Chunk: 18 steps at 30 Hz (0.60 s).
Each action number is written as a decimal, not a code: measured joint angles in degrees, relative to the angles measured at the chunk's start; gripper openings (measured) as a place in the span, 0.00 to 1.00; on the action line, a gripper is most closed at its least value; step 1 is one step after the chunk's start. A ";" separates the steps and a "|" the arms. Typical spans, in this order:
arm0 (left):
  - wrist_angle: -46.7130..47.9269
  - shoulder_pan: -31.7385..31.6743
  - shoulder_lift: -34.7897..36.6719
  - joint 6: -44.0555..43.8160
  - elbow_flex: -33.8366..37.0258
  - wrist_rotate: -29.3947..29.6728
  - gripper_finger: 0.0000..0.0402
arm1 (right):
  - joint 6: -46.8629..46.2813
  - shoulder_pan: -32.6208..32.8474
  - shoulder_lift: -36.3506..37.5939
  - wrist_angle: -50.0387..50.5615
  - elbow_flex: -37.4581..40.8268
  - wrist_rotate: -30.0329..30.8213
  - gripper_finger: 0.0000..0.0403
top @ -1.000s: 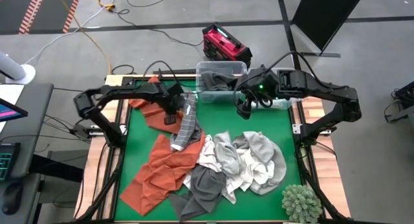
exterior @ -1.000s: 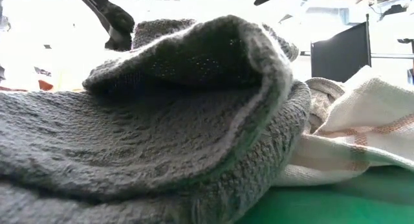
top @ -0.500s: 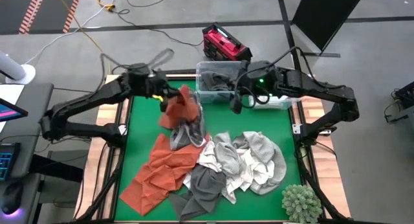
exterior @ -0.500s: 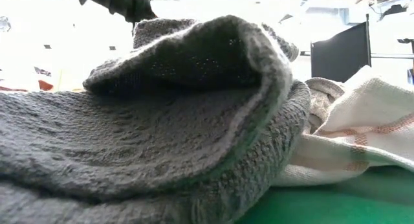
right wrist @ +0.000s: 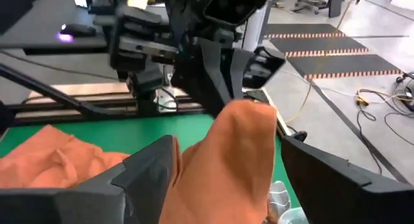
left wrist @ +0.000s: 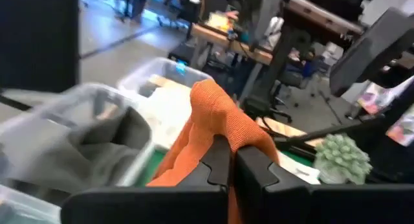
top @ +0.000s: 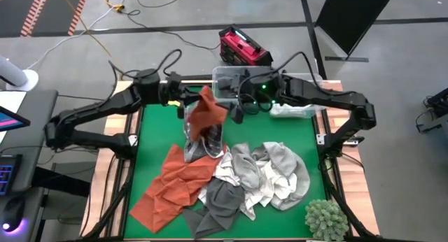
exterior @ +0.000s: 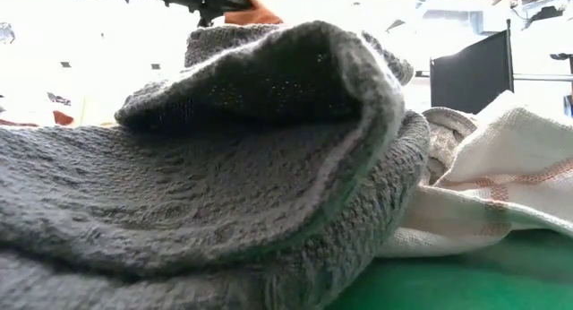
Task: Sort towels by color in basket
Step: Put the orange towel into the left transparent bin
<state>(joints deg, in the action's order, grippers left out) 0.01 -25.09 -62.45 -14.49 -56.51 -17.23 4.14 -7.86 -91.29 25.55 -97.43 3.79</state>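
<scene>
- Left gripper (top: 183, 101), over the far left part of the green table (top: 150, 140), has its fingers pressed together on a fold of a rust-orange towel (top: 206, 112); the left wrist view shows the cloth peaking just above the two dark fingertips (left wrist: 217, 160).
- Rust-orange towel hangs in the air between the two grippers, with a grey-and-white checked towel (top: 203, 142) trailing below it down to the heap.
- Right gripper (top: 236, 110) sits just beside the lifted towel, on its right, in front of the clear plastic bin (top: 231, 81); in the right wrist view its fingers (right wrist: 152, 166) stand spread on either side of the orange fold, not yet closed on it.
- A second rust-orange towel (top: 171, 186) lies flat at the near left, touching the heap of light grey, white and dark grey towels (top: 262, 175) in the middle of the table.
- A green spiky plant ball (top: 325, 219) rests at the near right corner, apart from the cloths.
- Handling, as a judgement: the towel looks light, soft and limp, so it will sag and drag neighbours along. A pinch on a raised fold or an edge holds best; the checked cloth probably needs shaking free before binning.
</scene>
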 joint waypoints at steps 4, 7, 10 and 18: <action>-4.95 2.06 -2.54 -1.53 0.00 -0.52 0.00 | 0.78 0.04 -1.74 -0.41 0.09 -0.01 0.82; -10.04 2.99 -3.81 -2.86 0.00 -0.51 0.00 | 0.87 -0.11 -2.86 -0.67 0.14 0.38 0.82; -11.64 3.48 -4.23 -3.59 0.00 -0.51 0.00 | 1.06 -0.63 -3.18 -0.84 0.11 0.65 0.82; -19.57 4.42 -4.24 -3.72 0.00 -0.13 0.00 | 1.63 -1.46 -5.50 -3.71 0.11 0.70 0.82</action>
<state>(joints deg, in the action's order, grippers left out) -19.57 -20.67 -66.70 -18.22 -56.51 -17.36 5.77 -9.32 -96.79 21.85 -97.32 4.49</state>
